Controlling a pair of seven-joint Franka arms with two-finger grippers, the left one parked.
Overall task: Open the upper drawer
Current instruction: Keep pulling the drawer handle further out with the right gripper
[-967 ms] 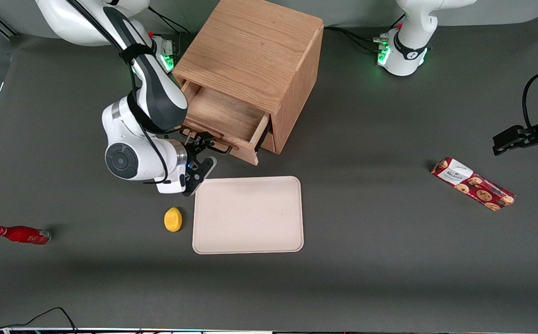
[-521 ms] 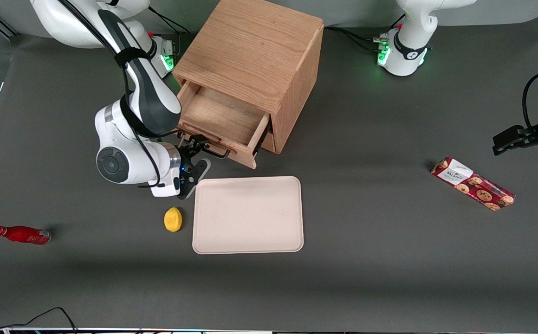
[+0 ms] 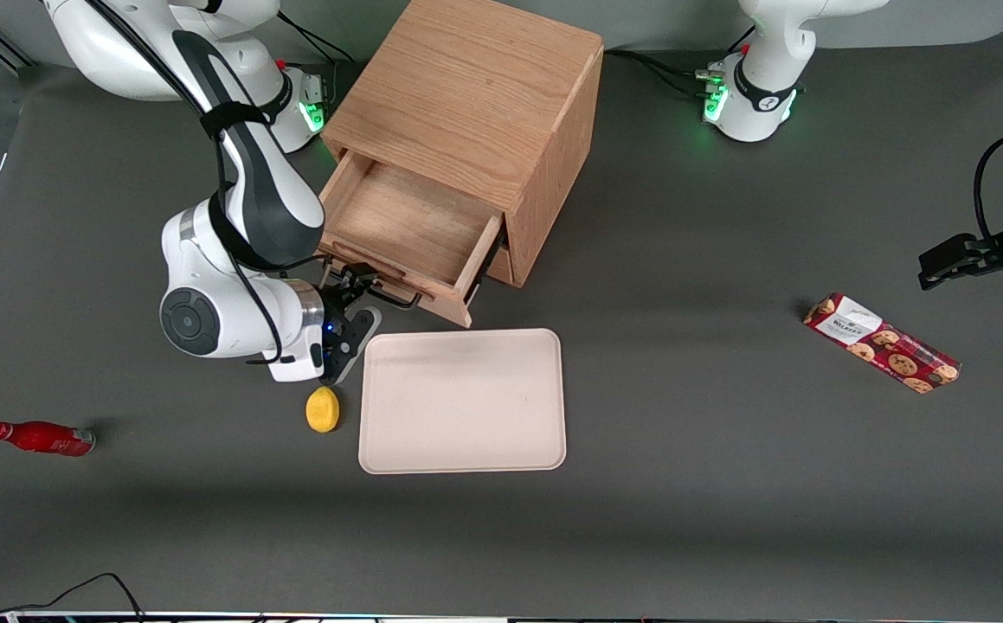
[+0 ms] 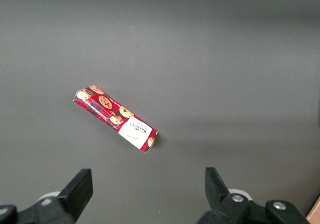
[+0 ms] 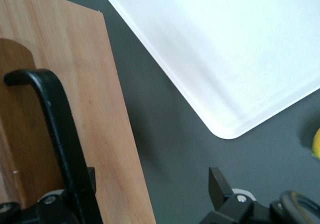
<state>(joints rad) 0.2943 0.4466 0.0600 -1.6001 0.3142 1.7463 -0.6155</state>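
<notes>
The upper drawer [image 3: 406,221] stands pulled well out of the light-oak cabinet [image 3: 475,86], and its inside shows bare wood. Along its front [image 5: 100,109] runs a thin black bar handle [image 3: 384,296] [image 5: 60,134]. My right gripper [image 3: 352,303] [image 5: 152,184] is at that handle, in front of the drawer and nearer the front camera than the cabinet. It is open, fingers wide apart. The bar lies between them, close against one finger [image 5: 90,176], with the other finger [image 5: 217,181] well clear over the grey table.
A cream tray [image 3: 462,400] [image 5: 225,49] lies just nearer the camera than the drawer. A yellow lemon [image 3: 322,408] sits beside it, below my wrist. A red bottle [image 3: 38,437] lies toward the working arm's end, a cookie box [image 3: 882,343] [image 4: 116,119] toward the parked arm's.
The drawer has slid farther out of the cabinet. My gripper and wrist have moved with its handle, toward the front camera and the lemon.
</notes>
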